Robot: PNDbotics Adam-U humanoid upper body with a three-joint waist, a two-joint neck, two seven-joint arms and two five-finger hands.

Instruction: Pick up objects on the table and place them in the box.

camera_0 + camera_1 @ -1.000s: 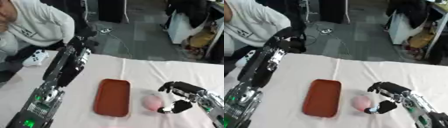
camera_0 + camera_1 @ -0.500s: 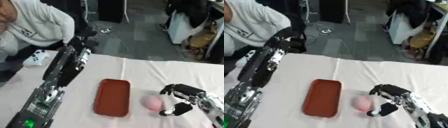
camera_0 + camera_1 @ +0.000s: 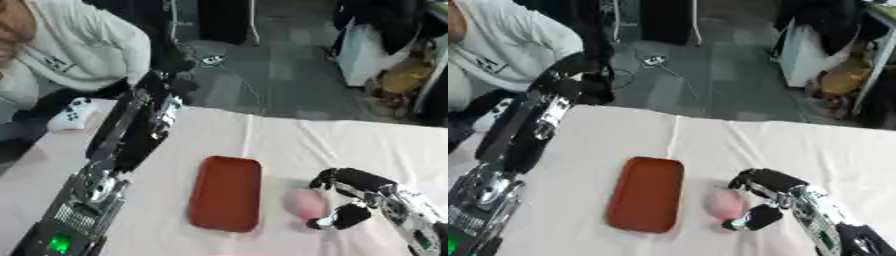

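Observation:
A flat red box [image 3: 226,192] with rounded corners lies in the middle of the white table [image 3: 289,140]. Just to its right rests a small pink rounded object [image 3: 304,204]. My right hand [image 3: 360,192] comes in from the lower right. It is cupped round the pink object's right side, fingers [image 3: 337,177] arched over its top edge and thumb [image 3: 343,216] low beside it. The grasp has not closed. My left arm [image 3: 122,140] stretches from the lower left to the table's far edge, where the dark left hand [image 3: 579,77] blends into the background.
A white game controller [image 3: 72,112] lies at the table's far left, near a seated person in a pale top. Beyond the far edge there is grey floor with cables and dark furniture.
My right hand has sunk slightly and its thumb has drawn in towards the pink object. The box, the pink object and the left arm have stayed put.

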